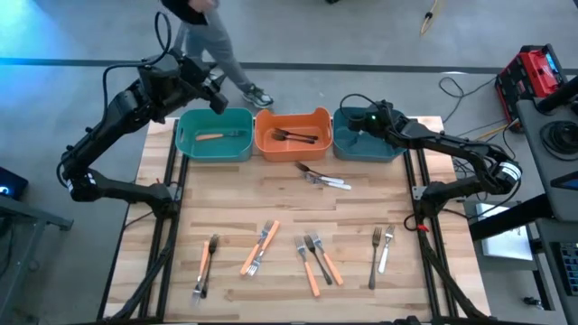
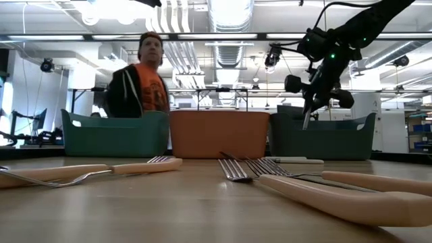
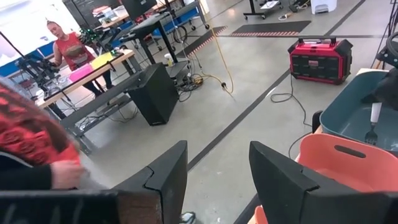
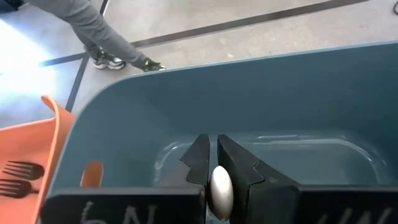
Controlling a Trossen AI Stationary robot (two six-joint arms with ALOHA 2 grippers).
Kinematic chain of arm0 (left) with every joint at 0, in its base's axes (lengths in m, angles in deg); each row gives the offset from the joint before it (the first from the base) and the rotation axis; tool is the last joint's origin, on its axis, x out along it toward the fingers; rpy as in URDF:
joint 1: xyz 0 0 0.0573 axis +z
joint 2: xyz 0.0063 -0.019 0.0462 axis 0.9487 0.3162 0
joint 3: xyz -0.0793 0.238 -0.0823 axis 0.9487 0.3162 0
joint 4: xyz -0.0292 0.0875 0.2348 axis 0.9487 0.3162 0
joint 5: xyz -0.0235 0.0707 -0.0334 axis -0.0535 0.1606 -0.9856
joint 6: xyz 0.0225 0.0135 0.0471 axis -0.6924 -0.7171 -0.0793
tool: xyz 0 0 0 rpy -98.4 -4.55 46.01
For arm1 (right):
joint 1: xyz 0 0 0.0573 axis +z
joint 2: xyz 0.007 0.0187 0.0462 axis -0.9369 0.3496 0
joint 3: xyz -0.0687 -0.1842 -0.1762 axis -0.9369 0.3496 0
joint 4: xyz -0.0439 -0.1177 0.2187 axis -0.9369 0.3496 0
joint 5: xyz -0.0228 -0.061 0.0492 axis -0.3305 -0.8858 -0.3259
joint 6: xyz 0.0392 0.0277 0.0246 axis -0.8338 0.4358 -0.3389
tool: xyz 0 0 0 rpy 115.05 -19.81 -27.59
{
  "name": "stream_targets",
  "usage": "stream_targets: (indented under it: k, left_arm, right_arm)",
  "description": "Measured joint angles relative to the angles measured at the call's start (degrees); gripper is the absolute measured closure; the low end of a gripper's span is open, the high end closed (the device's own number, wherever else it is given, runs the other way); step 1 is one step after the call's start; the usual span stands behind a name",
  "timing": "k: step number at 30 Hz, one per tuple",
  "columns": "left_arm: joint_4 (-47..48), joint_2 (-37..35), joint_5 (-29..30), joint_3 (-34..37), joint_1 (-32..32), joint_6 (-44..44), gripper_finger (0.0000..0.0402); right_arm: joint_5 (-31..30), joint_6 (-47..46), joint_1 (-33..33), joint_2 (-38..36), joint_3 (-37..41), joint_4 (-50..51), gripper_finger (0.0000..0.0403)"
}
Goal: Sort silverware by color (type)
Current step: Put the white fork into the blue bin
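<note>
Hovering at the high view's upper right, the right gripper (image 4: 211, 163), clamped on a white-handled metal fork (image 4: 220, 190), should lower into the blue-grey plastic bin (image 4: 298, 99) before letting go, while the left gripper (image 3: 217, 177) waits, fingers apart

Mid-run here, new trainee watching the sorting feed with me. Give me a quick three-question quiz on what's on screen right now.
1. True or false: the right pincer is shut on a white-handled fork above the blue-grey bin.
2. Which bin already holds an orange-handled fork?
A. the orange bin
B. the teal bin
C. the blue-grey bin
3. Fill in: the left pincer hangs beyond the table's far edge with its jaws ____.

Key
1. True; the fork hangs tines down from the pincer over that bin.
2. B; the orange bin holds dark-handled forks.
3. Open; nothing is between them.
</note>
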Motion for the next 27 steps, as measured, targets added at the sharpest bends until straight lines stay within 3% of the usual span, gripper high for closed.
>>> stream_targets:
  k: [9,20,27]
  left_arm:
    - [0.08,0.00,0.00,0.00,0.00,-0.63,0.0247]
    - [0.08,0.00,0.00,0.00,0.00,-0.63,0.0247]
    - [0.08,0.00,0.00,0.00,0.00,-0.63,0.0247]
  right_arm:
    - [-0.02,-1.40,0.00,0.02,0.00,0.09,0.0356]
    - [-0.02,-1.50,0.00,0.02,0.00,0.47,0.0345]
    - [-0.37,-3.04,0.00,0.02,0.00,3.92,0.0290]
